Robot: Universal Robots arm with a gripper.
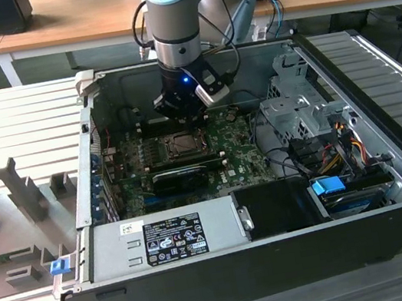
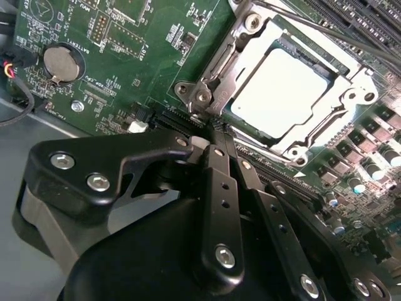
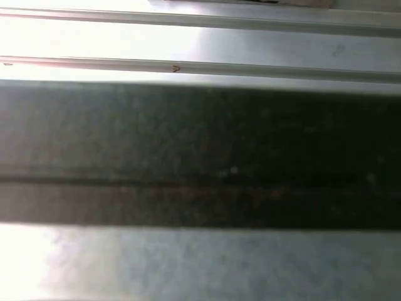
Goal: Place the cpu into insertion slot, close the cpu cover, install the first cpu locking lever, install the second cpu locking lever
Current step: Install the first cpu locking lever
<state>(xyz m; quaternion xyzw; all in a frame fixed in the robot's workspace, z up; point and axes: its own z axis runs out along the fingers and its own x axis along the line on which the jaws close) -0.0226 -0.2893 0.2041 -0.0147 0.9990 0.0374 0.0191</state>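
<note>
The cpu (image 2: 285, 93) lies flat in the insertion slot (image 1: 183, 145), silver top up. The cpu cover (image 2: 233, 56), a silver frame, lies down around it. A thin metal locking lever (image 2: 301, 22) runs along the far side of the socket. In the second wrist view my gripper (image 2: 216, 135) is shut with nothing between its black fingers (image 2: 220, 188). Its tip hovers right beside the cover's hinge corner (image 2: 199, 97). In the exterior view the gripper (image 1: 183, 115) hangs inside the open computer case, just behind the socket.
Long black memory slots lie in front of the socket. The power supply (image 1: 162, 239) fills the case front; a drive cage (image 1: 298, 106) and cables (image 1: 340, 143) are at the exterior view's right. A coin battery (image 2: 61, 63) sits on the green board.
</note>
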